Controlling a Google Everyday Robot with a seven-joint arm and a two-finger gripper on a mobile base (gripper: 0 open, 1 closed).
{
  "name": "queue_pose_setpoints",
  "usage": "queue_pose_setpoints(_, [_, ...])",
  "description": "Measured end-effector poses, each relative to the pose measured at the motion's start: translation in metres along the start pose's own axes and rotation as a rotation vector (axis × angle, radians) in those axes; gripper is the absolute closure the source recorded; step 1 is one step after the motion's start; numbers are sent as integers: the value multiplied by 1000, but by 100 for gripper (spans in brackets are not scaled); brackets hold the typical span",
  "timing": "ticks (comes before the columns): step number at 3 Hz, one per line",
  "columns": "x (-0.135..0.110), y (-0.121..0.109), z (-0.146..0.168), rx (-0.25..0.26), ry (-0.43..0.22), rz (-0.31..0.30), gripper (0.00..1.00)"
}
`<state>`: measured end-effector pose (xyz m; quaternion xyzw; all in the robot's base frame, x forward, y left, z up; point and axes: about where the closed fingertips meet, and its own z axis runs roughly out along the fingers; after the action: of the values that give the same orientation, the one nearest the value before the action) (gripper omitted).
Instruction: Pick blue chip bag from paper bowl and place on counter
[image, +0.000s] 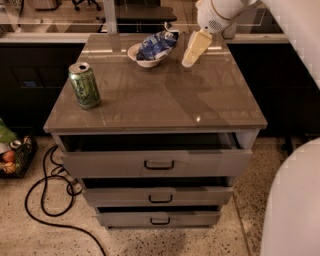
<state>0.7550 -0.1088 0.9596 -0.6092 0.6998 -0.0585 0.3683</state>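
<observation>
The blue chip bag lies wrinkled across the paper bowl at the back of the counter, left of its middle. Part of the bag sticks out over the bowl's right rim. My gripper hangs from the white arm at the upper right, pointing down and to the left. It is just to the right of the bowl and bag, well above the counter top, and apart from both. It holds nothing that I can see.
A green drink can stands upright near the counter's left edge. The cabinet's top drawer is pulled slightly open. A black cable lies on the floor at the left. A white part of the robot fills the lower right.
</observation>
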Motion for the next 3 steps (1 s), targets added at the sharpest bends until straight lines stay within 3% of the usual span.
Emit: queue_pose_setpoints(3, [-19, -29, 53, 11, -59, 26, 0])
